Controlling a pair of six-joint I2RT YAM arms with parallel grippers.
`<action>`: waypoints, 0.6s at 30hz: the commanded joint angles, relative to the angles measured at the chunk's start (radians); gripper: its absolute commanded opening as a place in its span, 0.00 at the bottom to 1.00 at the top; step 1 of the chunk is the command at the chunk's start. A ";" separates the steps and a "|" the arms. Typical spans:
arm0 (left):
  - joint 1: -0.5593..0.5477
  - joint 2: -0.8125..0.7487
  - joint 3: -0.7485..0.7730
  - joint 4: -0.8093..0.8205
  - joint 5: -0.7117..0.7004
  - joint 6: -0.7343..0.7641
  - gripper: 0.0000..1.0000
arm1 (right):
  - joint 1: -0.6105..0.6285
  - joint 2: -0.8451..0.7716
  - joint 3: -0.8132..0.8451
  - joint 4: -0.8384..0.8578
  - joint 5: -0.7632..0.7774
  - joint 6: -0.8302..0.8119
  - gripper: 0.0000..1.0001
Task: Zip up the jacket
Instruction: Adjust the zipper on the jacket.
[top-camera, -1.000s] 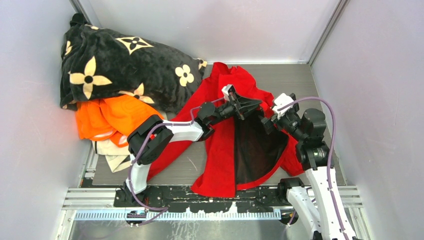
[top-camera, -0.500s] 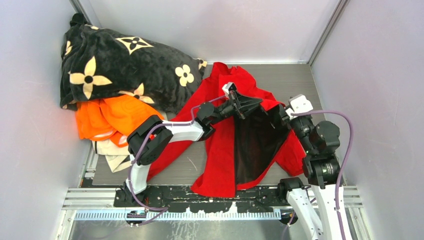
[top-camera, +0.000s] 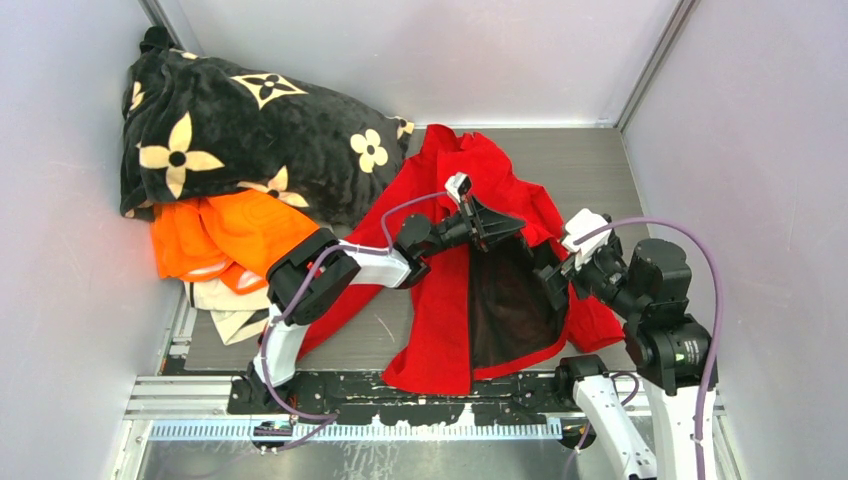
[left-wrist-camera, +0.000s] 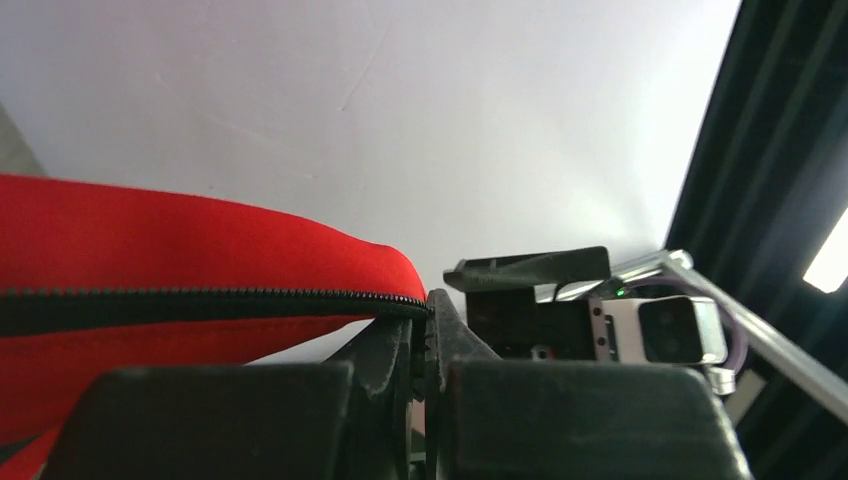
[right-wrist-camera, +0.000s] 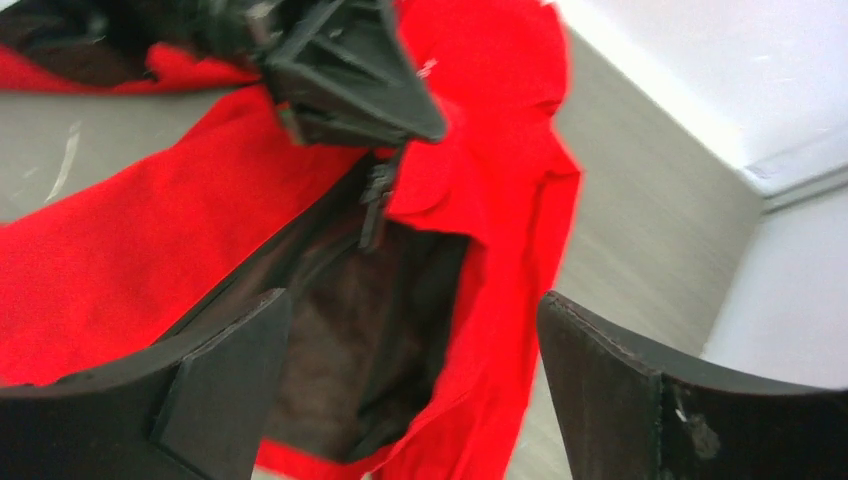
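- We see the jacket lying open in the middle of the top view, dark lining upward. Its opening runs from the centre down toward the lower edge.
- The left gripper is closed tight on the jacket's zip edge, at the upper end of that opening.
- The right gripper has its jaws wide apart, nothing between them. It hovers at the right side of the lining, so this arm is nearer to the free front edge.
- The slider we cannot find surely: a dark piece hanging under the left gripper is blurred. The zip ends at the hem are too small to make out.
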 joint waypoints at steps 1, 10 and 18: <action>-0.003 -0.004 -0.014 0.096 0.030 0.264 0.00 | -0.001 0.042 0.090 -0.312 -0.142 -0.042 1.00; -0.060 0.042 -0.022 0.097 0.036 0.457 0.00 | -0.044 0.139 0.067 -0.127 -0.128 0.401 1.00; -0.086 0.086 -0.004 0.097 0.018 0.485 0.00 | -0.085 0.202 0.053 -0.152 -0.026 0.415 1.00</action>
